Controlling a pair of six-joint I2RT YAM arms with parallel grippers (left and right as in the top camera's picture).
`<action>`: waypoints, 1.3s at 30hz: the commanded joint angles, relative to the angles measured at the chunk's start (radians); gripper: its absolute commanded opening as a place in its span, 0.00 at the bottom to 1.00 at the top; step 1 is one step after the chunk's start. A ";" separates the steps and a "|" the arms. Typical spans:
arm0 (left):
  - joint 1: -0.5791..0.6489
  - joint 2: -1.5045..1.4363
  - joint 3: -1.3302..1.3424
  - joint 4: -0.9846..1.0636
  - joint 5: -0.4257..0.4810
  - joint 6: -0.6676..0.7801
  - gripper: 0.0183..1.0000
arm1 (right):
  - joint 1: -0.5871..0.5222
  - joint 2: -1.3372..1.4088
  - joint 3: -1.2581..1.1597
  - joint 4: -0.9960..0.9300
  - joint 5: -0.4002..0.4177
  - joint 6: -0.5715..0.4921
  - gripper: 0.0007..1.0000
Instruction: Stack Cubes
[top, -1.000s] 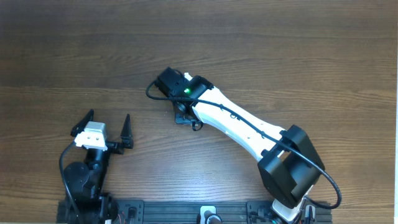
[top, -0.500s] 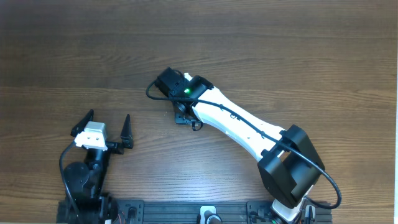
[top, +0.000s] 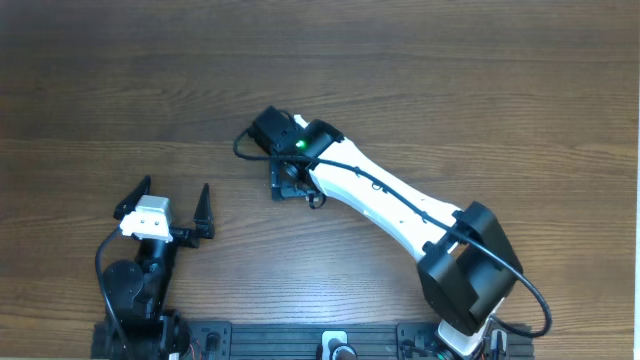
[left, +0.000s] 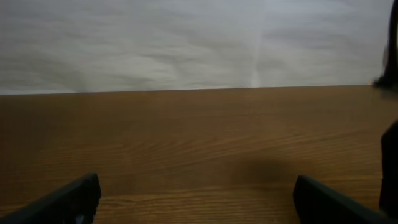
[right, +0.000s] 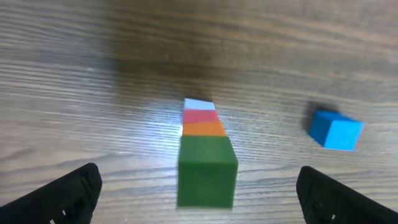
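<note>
**Right fingers spread over stack, blue cube still loose**

The right gripper (top: 286, 183) hangs above the cube stack with its fingers (right: 74, 186) spread wide. They touch nothing, and the stack stands in the gap midway between them. The green cube (right: 207, 169) is on top, with the orange cube (right: 203, 129), the red cube (right: 199, 116) and a pale cube (right: 198, 104) under it. From this high angle the stack looks roughly straight.

The blue cube (right: 336, 130) sits alone on the counter (right: 93, 74), ahead of one right finger and well apart from the stack.

The left gripper (top: 176, 186) is parked far from the cubes. Its fingers are also spread, with nothing between them.

Change: in the top view the right gripper has opened compared with half a second ago, and the left arm has not moved.

Judgement: green looks placed and let go, and the right arm is probably clearing off the stack. Blue is the one cube left, so the likely next step is to grasp it and set it on green. The stack is tall, so a brush from a finger on the way out could tip it.
</note>
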 joint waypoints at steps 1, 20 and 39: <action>-0.004 -0.007 -0.005 0.000 0.009 0.019 1.00 | -0.061 -0.174 0.103 -0.016 0.041 -0.101 0.99; -0.004 -0.007 -0.005 0.000 0.009 0.019 1.00 | -0.355 -0.332 -0.395 0.159 -0.029 -0.209 0.99; -0.004 -0.007 -0.005 0.000 0.010 0.019 1.00 | -0.277 -0.167 -0.551 0.379 -0.034 -0.243 0.98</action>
